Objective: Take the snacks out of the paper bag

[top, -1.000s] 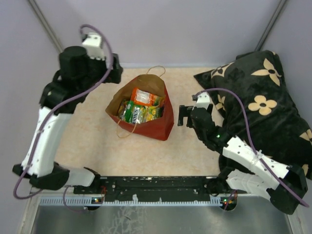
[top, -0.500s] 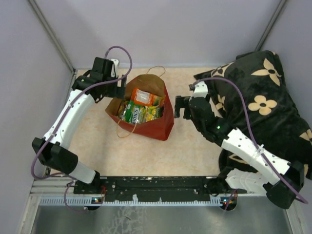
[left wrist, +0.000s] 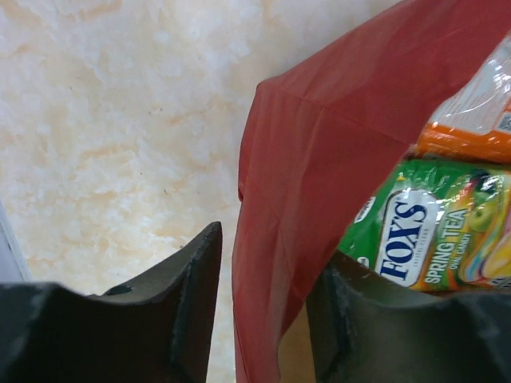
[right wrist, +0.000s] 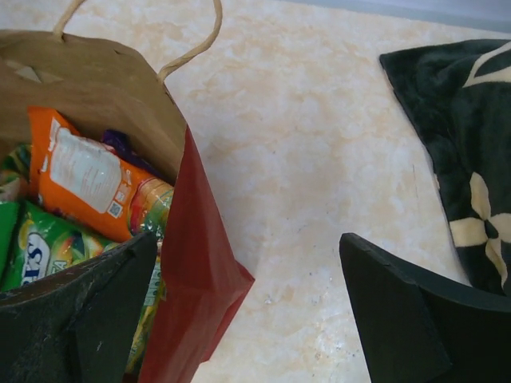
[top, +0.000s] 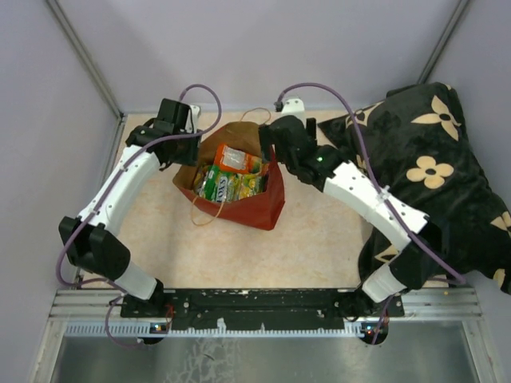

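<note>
At the bag (top: 257, 209), upright with its mouth up, both arms have swung in: left end effector (left wrist: 267, 267) narrowing but apart astride its wall, right end effector (right wrist: 247, 255) spread wide.

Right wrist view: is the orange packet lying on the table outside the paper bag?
No, the orange packet lies inside the paper bag, next to a green packet.
</note>
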Robot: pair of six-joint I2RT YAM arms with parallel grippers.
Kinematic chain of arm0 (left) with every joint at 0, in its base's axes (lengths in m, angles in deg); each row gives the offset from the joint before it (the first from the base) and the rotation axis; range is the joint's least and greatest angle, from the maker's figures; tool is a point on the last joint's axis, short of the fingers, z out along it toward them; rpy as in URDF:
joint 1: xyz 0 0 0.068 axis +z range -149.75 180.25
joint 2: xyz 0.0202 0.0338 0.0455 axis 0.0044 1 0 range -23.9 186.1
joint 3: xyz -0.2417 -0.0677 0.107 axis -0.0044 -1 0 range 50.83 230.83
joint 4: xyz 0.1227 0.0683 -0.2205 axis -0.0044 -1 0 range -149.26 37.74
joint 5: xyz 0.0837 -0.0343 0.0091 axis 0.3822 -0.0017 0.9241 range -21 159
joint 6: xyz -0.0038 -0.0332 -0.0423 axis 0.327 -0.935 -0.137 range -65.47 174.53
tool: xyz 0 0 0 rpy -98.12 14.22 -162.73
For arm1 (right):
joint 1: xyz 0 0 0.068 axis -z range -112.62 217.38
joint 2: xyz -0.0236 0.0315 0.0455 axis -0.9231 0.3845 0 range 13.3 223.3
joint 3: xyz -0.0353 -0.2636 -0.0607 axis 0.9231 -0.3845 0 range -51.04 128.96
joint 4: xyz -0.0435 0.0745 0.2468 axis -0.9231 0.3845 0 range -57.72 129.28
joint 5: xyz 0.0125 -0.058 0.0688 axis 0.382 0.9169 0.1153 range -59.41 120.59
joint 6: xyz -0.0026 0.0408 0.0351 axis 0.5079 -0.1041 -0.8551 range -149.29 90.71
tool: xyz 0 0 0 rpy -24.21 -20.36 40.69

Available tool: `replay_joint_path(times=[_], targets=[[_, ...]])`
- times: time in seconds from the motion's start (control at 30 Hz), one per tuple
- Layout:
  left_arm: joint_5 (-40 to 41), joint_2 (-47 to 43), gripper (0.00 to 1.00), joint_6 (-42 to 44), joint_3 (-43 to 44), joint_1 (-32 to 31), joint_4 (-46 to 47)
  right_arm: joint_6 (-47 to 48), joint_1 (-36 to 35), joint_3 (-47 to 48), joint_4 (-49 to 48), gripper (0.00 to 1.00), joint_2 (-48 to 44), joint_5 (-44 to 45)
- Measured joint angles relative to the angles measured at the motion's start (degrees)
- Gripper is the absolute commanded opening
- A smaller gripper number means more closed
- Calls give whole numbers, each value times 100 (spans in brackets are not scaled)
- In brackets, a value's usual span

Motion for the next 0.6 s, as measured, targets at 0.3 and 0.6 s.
replay_joint_path(times=[0.3,0.6], targets=[[125,170,17,17,-247,348,44,223,0,1250,715,97,1379,59],[-107,297,11,-153,-197,1056,35,411,-59,1950,946,86,1917,-101]])
